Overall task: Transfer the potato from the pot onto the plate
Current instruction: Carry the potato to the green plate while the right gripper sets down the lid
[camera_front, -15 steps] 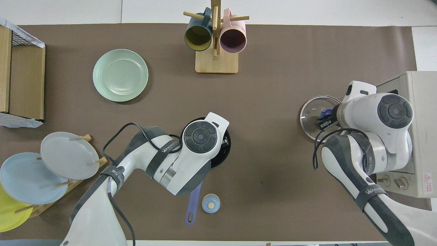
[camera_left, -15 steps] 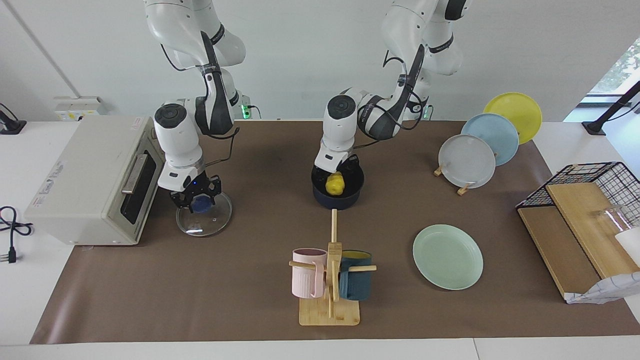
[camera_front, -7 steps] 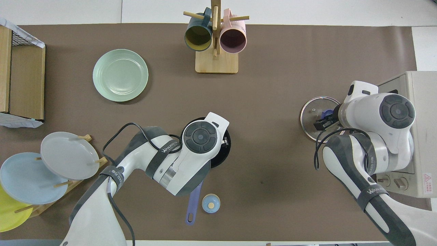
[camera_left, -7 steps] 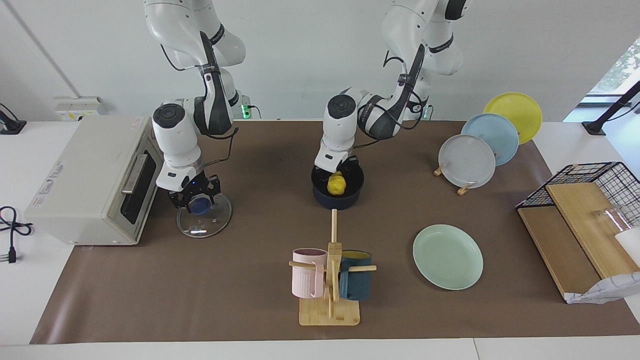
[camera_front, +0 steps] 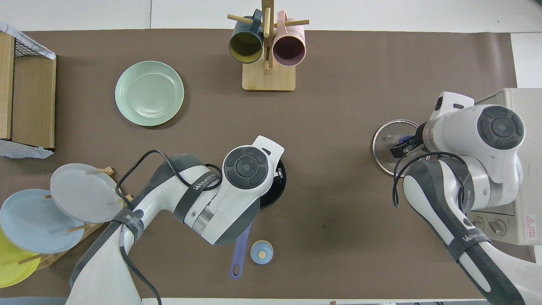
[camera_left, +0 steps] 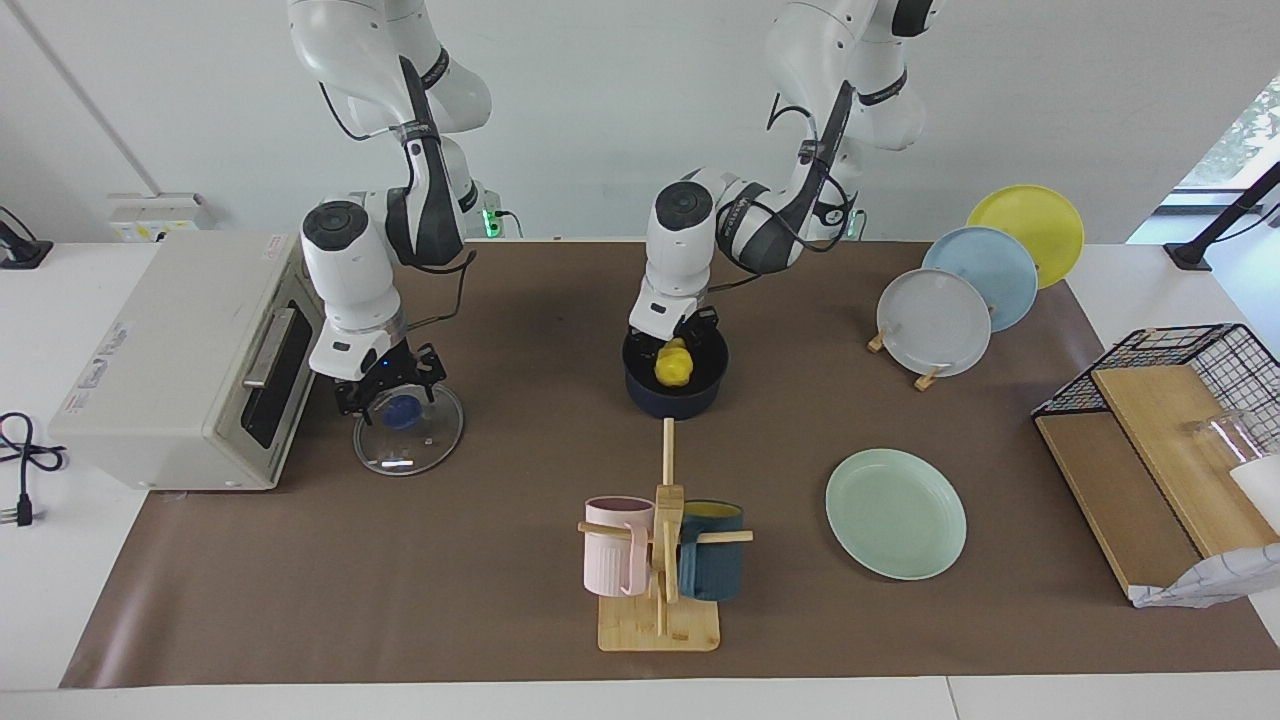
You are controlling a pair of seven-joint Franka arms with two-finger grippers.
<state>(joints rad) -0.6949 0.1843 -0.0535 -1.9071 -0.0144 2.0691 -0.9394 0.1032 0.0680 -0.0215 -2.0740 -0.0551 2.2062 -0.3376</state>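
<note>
You are looking at 2 arms built of glossy white rounded shells with dark grey bands at the joints. Each wrist ends in a white housing capped by a round dark grey disc with a ringed pattern. A black cable loops loosely along each forearm, and a grey strap with white lettering wraps each forearm. The left gripper [camera_left: 672, 345] and the right gripper [camera_left: 385, 392] are black, mounted under a white block with a small dark mark. A green light glows at the base of each arm.
</note>
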